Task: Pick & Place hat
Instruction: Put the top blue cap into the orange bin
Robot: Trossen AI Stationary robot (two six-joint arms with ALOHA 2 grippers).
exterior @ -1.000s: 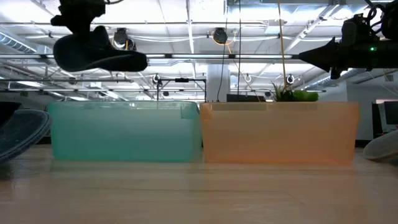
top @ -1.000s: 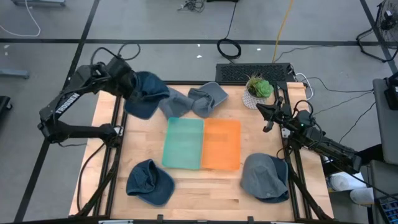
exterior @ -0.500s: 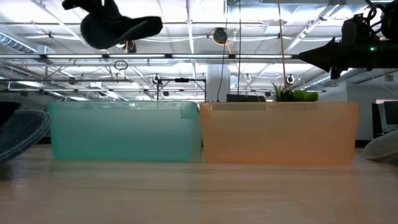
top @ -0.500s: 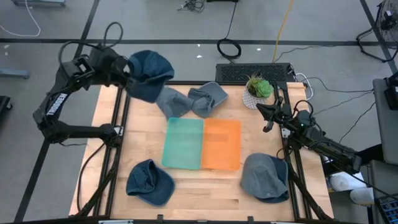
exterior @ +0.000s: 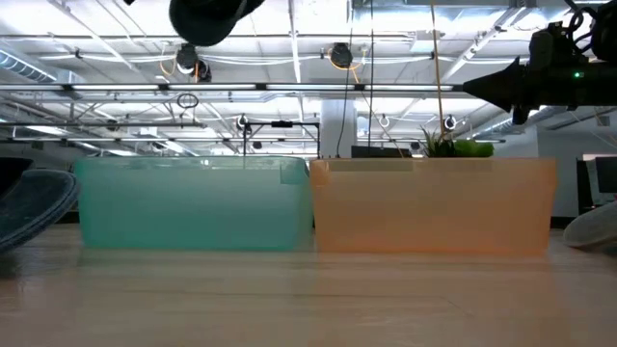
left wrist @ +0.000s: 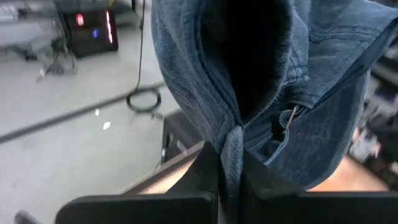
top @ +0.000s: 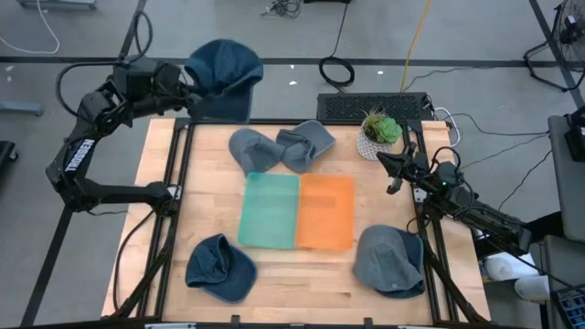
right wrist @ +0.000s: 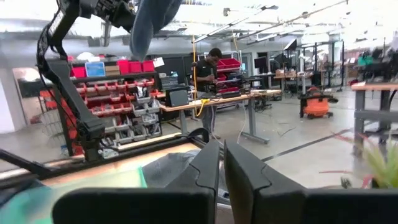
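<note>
Denim-blue hat [top: 222, 80] hangs clamped in my left gripper [top: 187, 90], high past the desk's [top: 210, 201] far-left edge. The teal bin [top: 270, 210] lies toward the desk's middle, slightly nearer the back. My right gripper [top: 384, 159] waits clenched and empty.

Plant sits on the table, keyboard off its back edge.
Potted plant [top: 379, 132] just beside the black keyboard [top: 372, 107]; coiled cable [top: 336, 70] on the floor beyond.

A dark blue hat [top: 222, 80] hangs crumpled in the air at eleven o'clock, past the table's far edge.
</note>
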